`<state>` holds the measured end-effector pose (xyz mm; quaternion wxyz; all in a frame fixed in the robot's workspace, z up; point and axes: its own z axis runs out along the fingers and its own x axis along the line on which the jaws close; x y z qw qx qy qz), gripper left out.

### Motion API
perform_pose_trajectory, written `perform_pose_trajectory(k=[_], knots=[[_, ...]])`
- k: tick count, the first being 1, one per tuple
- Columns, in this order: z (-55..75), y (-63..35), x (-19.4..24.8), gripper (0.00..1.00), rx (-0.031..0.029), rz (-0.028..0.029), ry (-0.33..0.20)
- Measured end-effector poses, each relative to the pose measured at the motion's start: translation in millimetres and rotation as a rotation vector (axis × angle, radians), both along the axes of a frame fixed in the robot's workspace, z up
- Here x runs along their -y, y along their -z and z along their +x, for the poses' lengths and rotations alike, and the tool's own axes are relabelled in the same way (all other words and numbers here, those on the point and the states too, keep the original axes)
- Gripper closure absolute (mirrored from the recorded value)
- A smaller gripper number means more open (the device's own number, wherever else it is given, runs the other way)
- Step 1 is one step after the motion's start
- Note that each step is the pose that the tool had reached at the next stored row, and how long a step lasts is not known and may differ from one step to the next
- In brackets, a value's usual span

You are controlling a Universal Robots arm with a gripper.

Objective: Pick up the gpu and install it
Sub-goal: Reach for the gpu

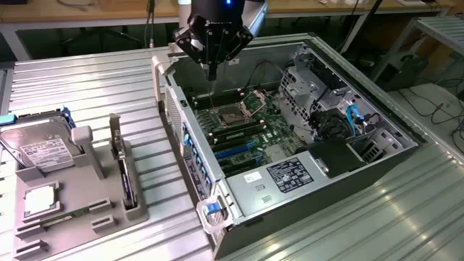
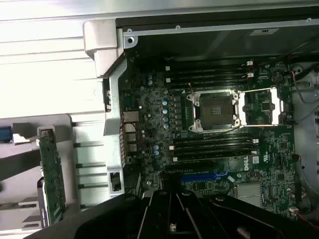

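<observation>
Exterior: gripper pinched narrow, empty, above the open PC case's far corner. gpu on edge in grey holder beside case.
Wrist: gpu outside case wall; motherboard inside.

Ribbed shiny metal table, matt plastic holder, metal-bracketed gpu.

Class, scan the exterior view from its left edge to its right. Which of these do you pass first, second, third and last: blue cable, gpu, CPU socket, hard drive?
hard drive → gpu → CPU socket → blue cable
</observation>
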<state>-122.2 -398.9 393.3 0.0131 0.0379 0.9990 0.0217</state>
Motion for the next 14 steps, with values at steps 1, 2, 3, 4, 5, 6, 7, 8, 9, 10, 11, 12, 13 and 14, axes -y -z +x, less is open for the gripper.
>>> perform_pose_trajectory(k=[1, 2, 3, 4, 5, 6, 7, 8, 9, 10, 11, 12, 13, 14], knots=[[-0.8, 0.0, 0.0, 0.89, -0.0001, 0.0001, 0.0], [-1.6, 0.0, 0.1, 0.89, 0.0001, 0.0003, 0.0], [-2.5, 0.0, 0.3, 0.89, 0.0, 0.0003, 0.0], [-5.5, 0.0, 0.9, 0.89, 0.0, 0.0004, 0.0], [-8.1, 0.0, 1.3, 0.89, 0.0, 0.0004, 0.0], [-10.0, 0.0, 1.7, 0.89, 0.0, 0.0005, -0.001], [-12.8, 0.0, 2.2, 0.89, 0.0, 0.0006, -0.001], [-14.2, 0.0, 2.4, 0.89, -0.0001, 0.0005, -0.001], [-15.6, 0.0, 2.5, 0.89, -0.0001, 0.0005, -0.001], [-16.7, 0.0, 2.6, 0.89, 0.0, 0.0006, -0.001], [-17.9, 0.0, 2.7, 0.89, 0.0, 0.0005, -0.001], [-19.1, 0.0, 2.8, 0.89, 0.0, 0.0005, -0.001], [-20.3, 0.0, 2.9, 0.89, 0.0, 0.0005, -0.001], [-21.3, 0.0, 3.1, 0.89, 0.0, 0.0005, -0.001]])
